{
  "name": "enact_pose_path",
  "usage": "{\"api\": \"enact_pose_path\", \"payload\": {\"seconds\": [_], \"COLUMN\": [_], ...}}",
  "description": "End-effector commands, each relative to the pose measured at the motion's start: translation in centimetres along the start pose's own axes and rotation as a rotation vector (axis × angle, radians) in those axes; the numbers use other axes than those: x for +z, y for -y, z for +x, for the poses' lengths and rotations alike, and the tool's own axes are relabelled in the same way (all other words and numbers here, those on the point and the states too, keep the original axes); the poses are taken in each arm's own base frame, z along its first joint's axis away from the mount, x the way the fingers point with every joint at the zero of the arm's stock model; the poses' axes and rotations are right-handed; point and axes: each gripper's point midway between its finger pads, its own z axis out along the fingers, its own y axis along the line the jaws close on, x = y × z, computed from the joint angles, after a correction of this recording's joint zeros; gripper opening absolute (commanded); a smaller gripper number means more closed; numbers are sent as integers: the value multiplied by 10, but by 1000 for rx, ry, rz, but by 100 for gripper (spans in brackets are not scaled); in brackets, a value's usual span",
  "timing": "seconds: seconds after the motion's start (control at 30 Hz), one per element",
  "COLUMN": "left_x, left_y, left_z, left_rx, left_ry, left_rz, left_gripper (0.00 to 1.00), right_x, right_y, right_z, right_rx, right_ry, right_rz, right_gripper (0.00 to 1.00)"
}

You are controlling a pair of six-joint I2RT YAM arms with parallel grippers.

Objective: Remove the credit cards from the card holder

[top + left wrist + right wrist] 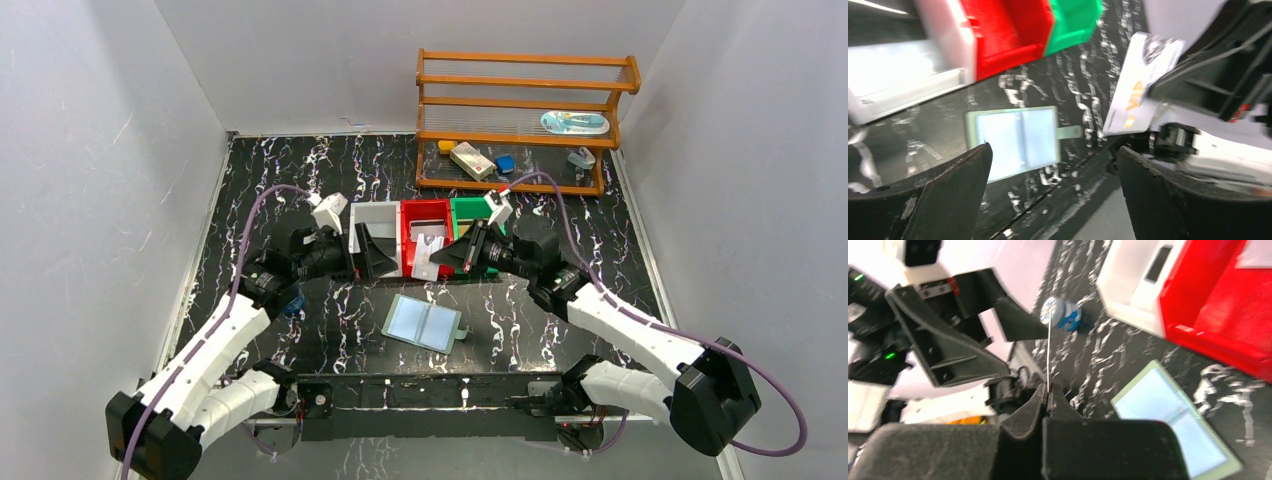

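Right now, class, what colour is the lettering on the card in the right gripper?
Orange, on the pale card; clearest in left wrist view.

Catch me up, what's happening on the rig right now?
The right gripper is shut on a pale card, holding it on edge in the air near the bins. The left gripper hangs open right opposite it, holding nothing. The card holder lies open on the table in front of the arms.
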Motion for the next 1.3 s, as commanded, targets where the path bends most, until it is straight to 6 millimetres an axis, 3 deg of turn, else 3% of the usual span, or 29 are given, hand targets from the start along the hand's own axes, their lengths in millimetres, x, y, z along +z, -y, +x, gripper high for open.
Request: {"api": "enact_pose_path", "payload": {"seconds": [0.0,0.3,0.53,0.9,1.03,1.27], "left_x": [-34,-69,-73,-78,-80,-76], "left_y": [-46,-79,-116,-114,-113,-113], "left_z": [-18,-33,-13,-16,-17,-17], "left_rx": [114,237,244,254,254,259], "left_ry": [108,194,172,202,214,197], "left_rz": [-327,-561,-675,-680,-679,-670], "left_gripper": [97,98,98,98,98,98], "right_x": [-12,6,35,90,101,113], "right_y": [33,55,61,76,89,121], "right_z": [-33,-65,-80,-81,-98,-98], "right_rx": [-209,-434,-738,-1444,-1556,-1674], "right_ry": [73,-8,-109,-364,-382,-514], "right_rz": [289,493,565,416,485,524], "right_gripper": [0,0,0,0,0,0]}}
